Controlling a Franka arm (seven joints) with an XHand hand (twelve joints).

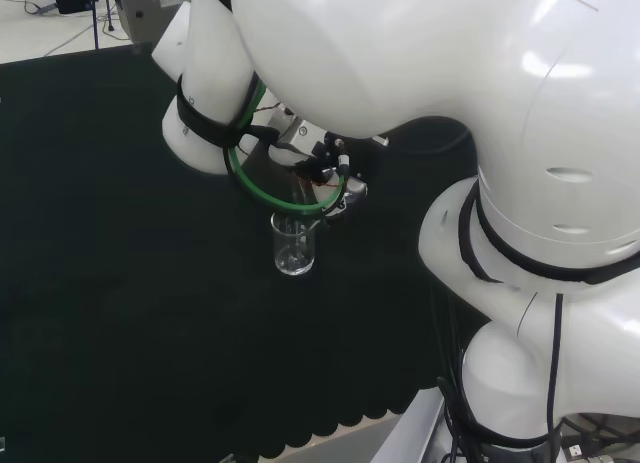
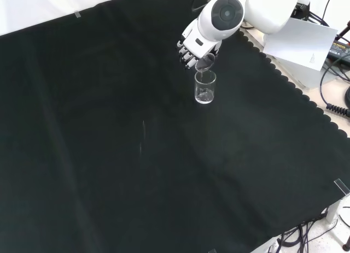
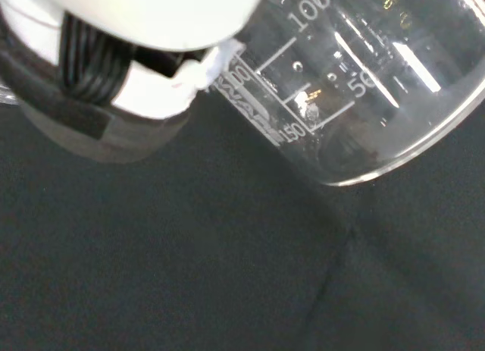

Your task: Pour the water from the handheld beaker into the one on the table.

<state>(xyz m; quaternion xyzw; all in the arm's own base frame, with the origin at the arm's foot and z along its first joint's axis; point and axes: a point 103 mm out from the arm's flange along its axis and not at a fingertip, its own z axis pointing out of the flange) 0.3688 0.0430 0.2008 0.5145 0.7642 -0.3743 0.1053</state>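
where the black cloth fills the front view, a clear beaker stands upright on it in the upper middle of the frame, right of centre. just above its rim a second, held beaker hangs tilted, its mouth turned down toward the standing one; whether the two rims touch cannot be told. the hand sits directly above, upper middle of the frame, black and white fingers curled round the held beaker, with the arm's white link and its round grey cap over it.

in the head view the standing beaker is at the centre of the frame, upright on the cloth, with a little clear liquid low in its base; how much cannot be told. the hand is just above it, mostly hidden by a green cable loop and the big white links in the upper and right part of the frame. the held beaker cannot be made out here.

in the wrist view the held beaker is close and large, lying steeply tilted, its printed scale markings slanting across the glass and its base a bright curved edge. small drops cling inside the wall; no pool of water is plain in it. a blurred white and black part of the hand lies against the glass, and cloth lies beyond.
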